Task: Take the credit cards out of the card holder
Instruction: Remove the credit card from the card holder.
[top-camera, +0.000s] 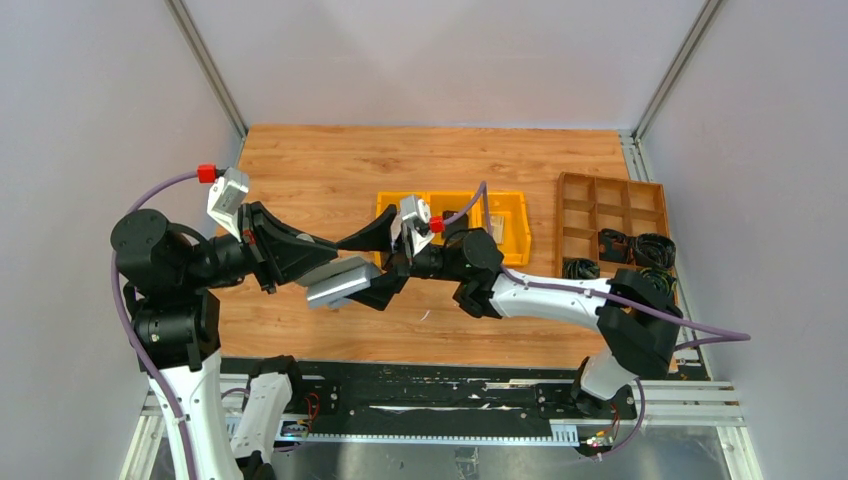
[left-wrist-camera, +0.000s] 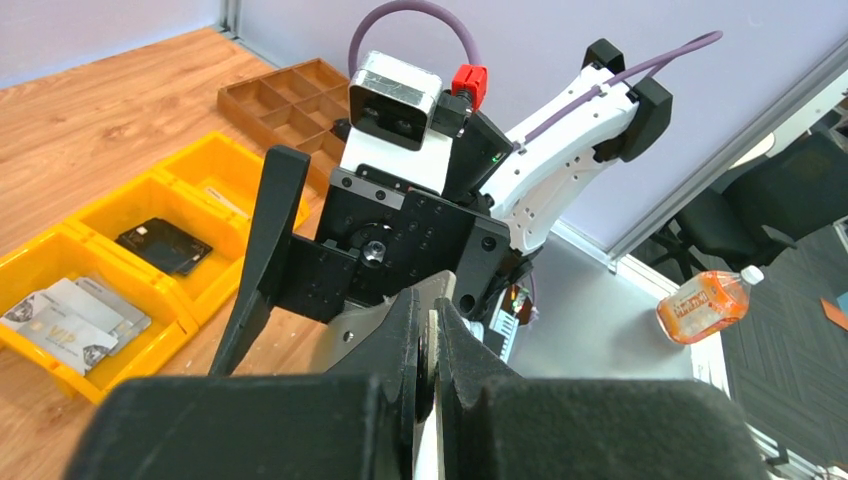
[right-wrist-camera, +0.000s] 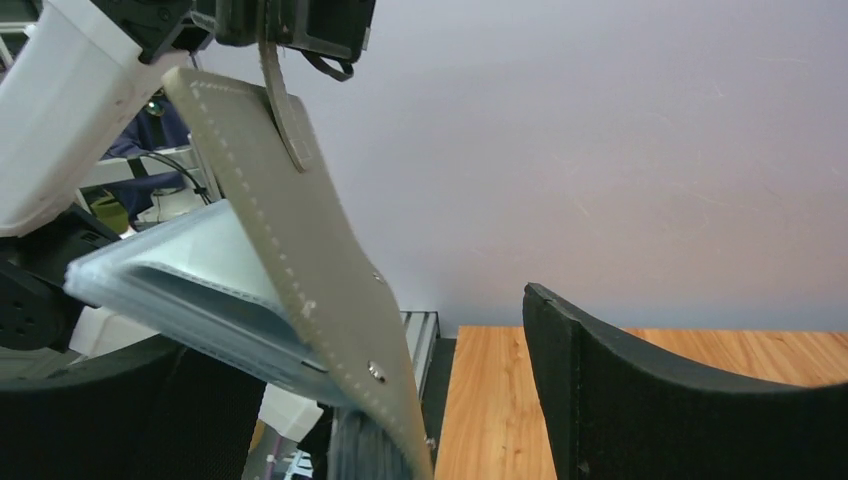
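My left arm reaches rightward over the table, its left gripper pinched tight on one flap of the card holder, which hangs open in mid-air over the wood. My right arm stretches leftward to meet it, with the right gripper spread wide, a finger either side of the holder; I cannot tell if they touch. Bare wood lies behind. One yellow bin has three compartments: several overlapping credit cards in an end one, one black object in the middle

Card holder bottom cut off by lower edge; pocket contents unreadable.
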